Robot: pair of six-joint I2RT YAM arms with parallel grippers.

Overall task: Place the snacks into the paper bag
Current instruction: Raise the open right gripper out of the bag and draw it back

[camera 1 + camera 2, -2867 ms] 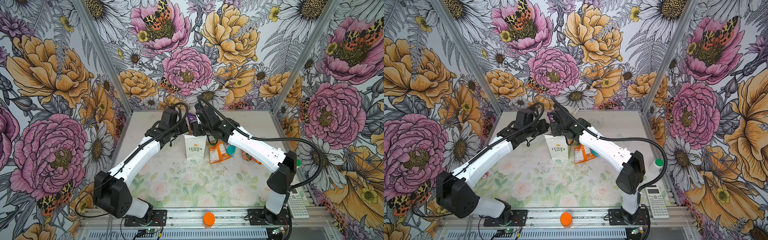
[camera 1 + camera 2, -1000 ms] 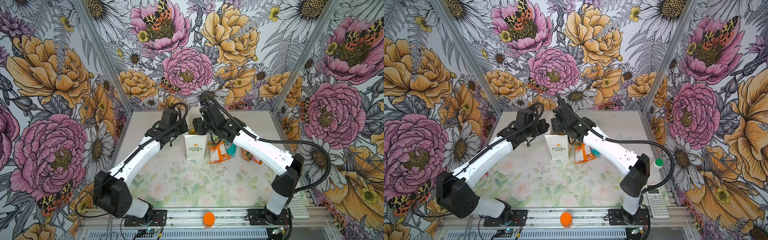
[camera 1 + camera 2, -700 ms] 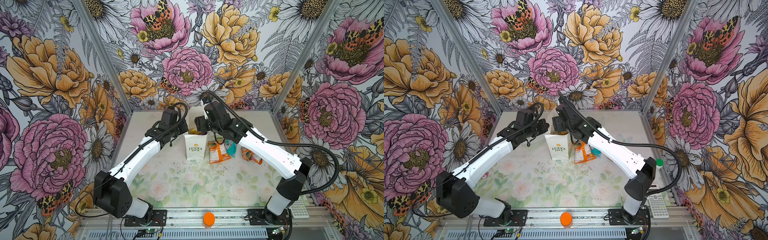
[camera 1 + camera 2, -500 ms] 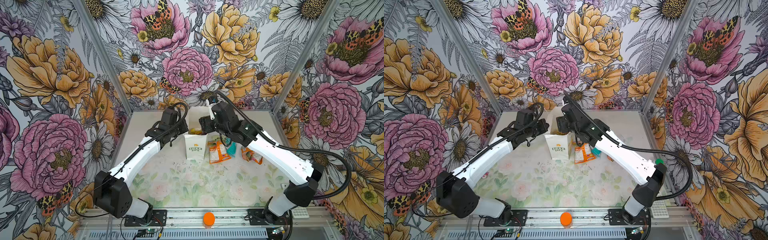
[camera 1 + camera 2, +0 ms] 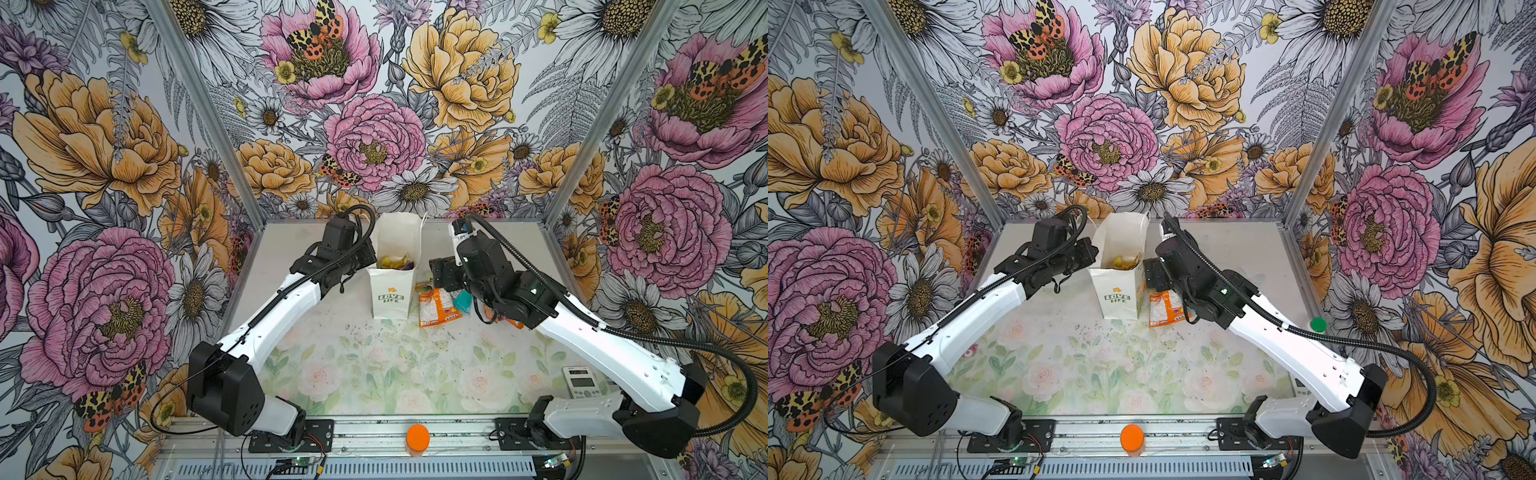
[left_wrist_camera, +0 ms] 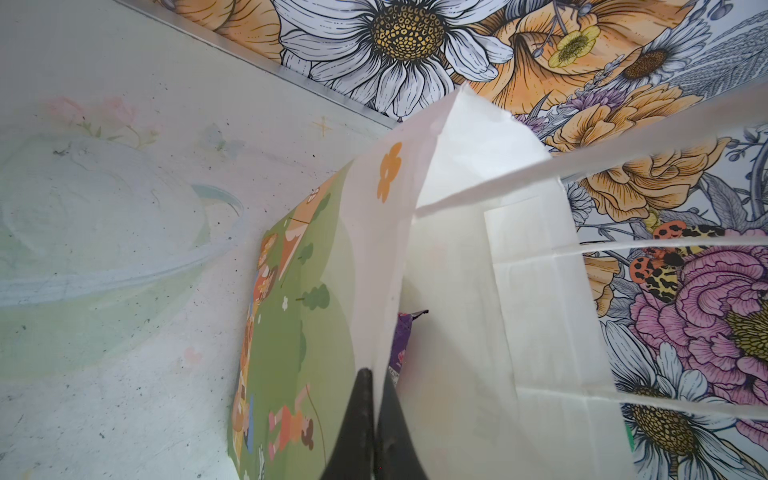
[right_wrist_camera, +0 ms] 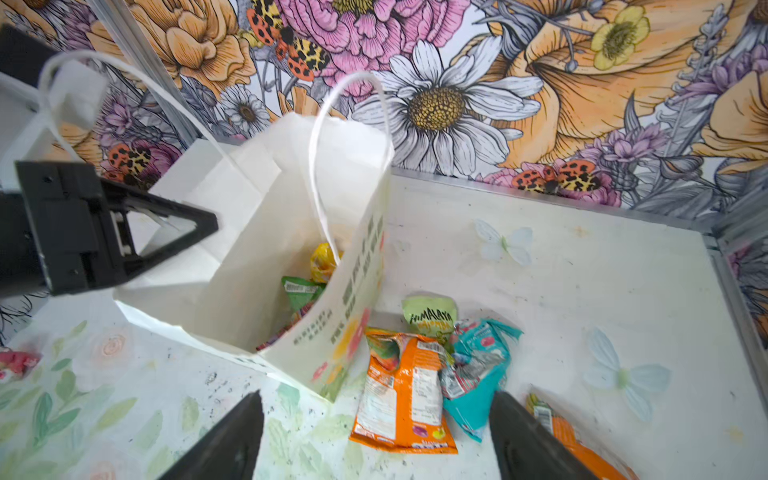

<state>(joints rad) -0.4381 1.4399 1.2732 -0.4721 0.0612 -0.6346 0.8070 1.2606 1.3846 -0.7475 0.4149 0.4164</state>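
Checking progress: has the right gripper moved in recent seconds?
Yes: the right gripper has shifted rightward, from over the mouth of the white paper gift bag to beside it.

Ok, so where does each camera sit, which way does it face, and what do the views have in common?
Top views: high at the front, looking down and back at the table; both arms show whole.
Left wrist: on the left arm, close against the paper bag; left gripper shut on its wall.
Right wrist: on the right arm, looking down into the bag's mouth and at the snacks beside it; right gripper open.
Shared: all views show the bag.
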